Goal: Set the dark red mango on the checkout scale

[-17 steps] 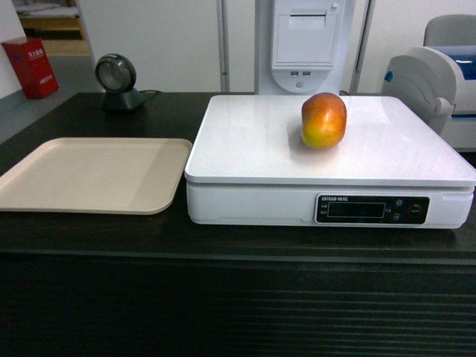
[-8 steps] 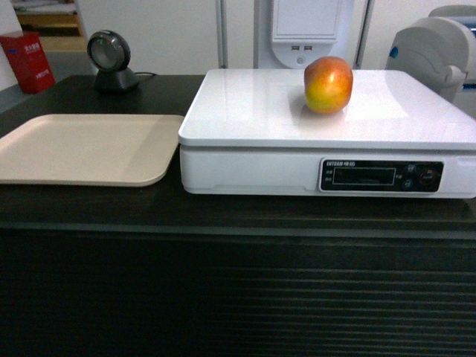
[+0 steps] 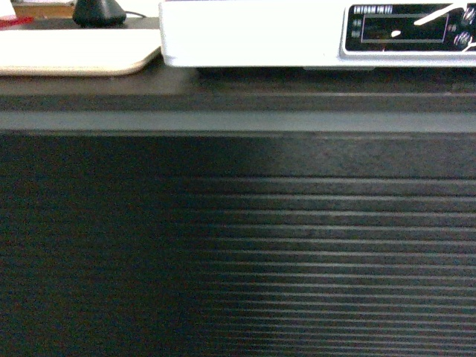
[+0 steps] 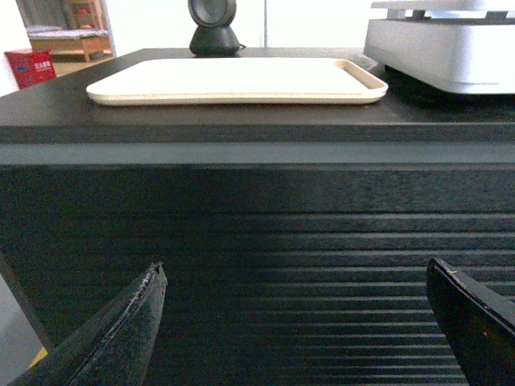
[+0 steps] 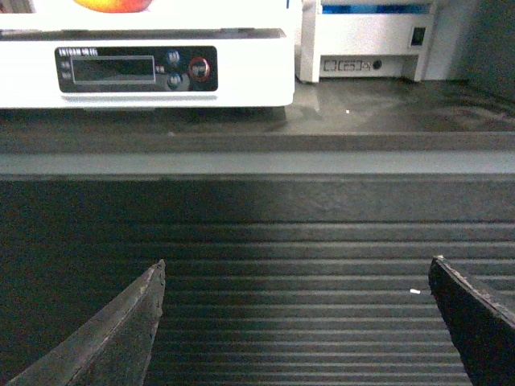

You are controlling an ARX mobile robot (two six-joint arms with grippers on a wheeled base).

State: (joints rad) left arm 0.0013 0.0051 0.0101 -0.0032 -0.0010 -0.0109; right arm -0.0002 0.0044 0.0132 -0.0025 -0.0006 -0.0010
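Black ribbed panelling of the checkout (image 3: pixel 238 245) fills your nearest field in all three views. Both arms sit low before it: left gripper (image 4: pixel 298 322) and right gripper (image 5: pixel 298 322) each show two dark fingertips spread wide apart, nothing between them. Above the panel runs the tabletop edge. On it, the scale (image 5: pixel 145 64) stands with its display strip facing you; a beige tray (image 4: pixel 233 79) lies just left of the scale. Only the underside of the dark red mango (image 5: pixel 113 5) shows, resting on the scale's platform, above and left of the right gripper, which is the nearer arm. Long axis: cannot tell. Judgement: placement appears complete; no grasp is called for.
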